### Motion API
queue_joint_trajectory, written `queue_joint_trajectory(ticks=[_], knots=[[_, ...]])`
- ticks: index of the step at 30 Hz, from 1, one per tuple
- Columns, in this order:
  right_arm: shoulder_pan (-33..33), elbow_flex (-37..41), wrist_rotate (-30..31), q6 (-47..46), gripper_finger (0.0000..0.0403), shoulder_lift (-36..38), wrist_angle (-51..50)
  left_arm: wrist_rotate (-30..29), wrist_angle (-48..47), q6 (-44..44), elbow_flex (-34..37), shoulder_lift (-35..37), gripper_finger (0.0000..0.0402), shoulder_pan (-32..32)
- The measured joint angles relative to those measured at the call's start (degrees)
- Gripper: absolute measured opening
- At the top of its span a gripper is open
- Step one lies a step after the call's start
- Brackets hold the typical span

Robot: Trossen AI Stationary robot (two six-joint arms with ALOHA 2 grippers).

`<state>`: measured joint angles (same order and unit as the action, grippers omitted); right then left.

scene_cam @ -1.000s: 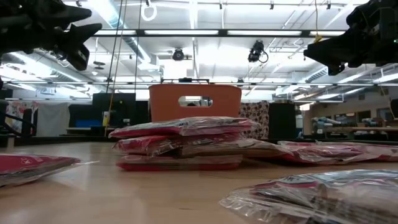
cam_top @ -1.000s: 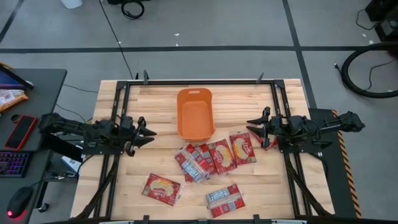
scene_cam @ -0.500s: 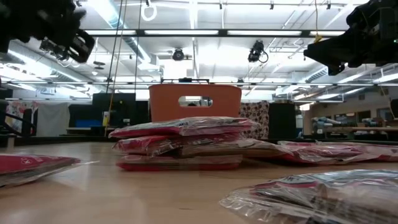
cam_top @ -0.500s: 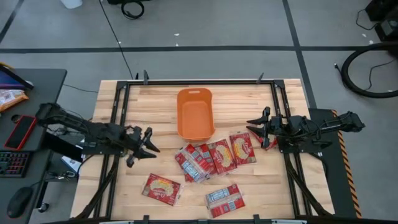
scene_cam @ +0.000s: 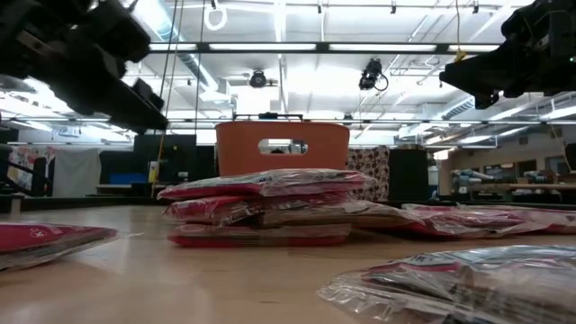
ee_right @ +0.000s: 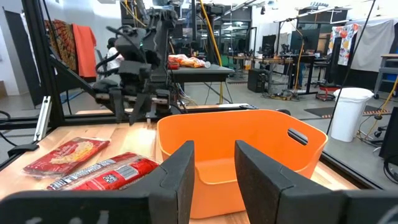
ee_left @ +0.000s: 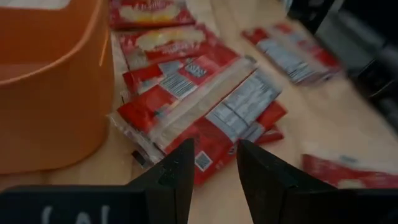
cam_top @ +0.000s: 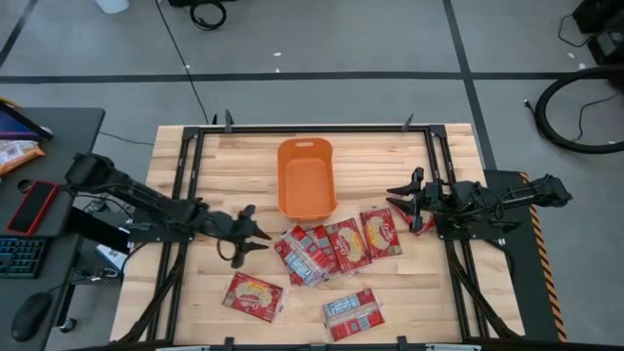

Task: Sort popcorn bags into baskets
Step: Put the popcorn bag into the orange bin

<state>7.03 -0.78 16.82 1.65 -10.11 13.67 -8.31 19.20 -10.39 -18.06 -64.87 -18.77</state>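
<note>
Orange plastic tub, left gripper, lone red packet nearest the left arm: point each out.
orange plastic tub [cam_top: 306,146] high view, far rim.
left gripper [cam_top: 255,229] high view, between fingertips.
lone red packet [cam_top: 253,295] high view, its middle.

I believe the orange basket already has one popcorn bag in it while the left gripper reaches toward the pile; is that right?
Not quite: the high view shows the orange basket empty, with every popcorn bag lying on the table. The rest holds: the left gripper, fingers open, reaches toward the pile.
</note>
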Motion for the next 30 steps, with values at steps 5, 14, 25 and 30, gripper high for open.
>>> queue_joint_trajectory(ticks=[5,14,25,30], knots=[[0.0,0.0,0.0,0.0,0.0119,0.0,0.0,3.8,-7.8,0.7,-7.8,-9.9,0.0125,-2.3],[0.0,0.0,0.0,0.0,0.0119,0.0,0.0,9.4,-31.1,-8.4,-20.2,-20.0,0.0125,-15.2],[0.0,0.0,0.0,0.0,0.0119,0.0,0.0,-13.9,-38.6,-18.8,-34.0,-27.7,0.0125,-30.9],[0.0,0.0,0.0,0.0,0.0119,0.0,0.0,-14.4,-42.9,-22.0,-44.8,-37.4,0.0125,-31.4]])
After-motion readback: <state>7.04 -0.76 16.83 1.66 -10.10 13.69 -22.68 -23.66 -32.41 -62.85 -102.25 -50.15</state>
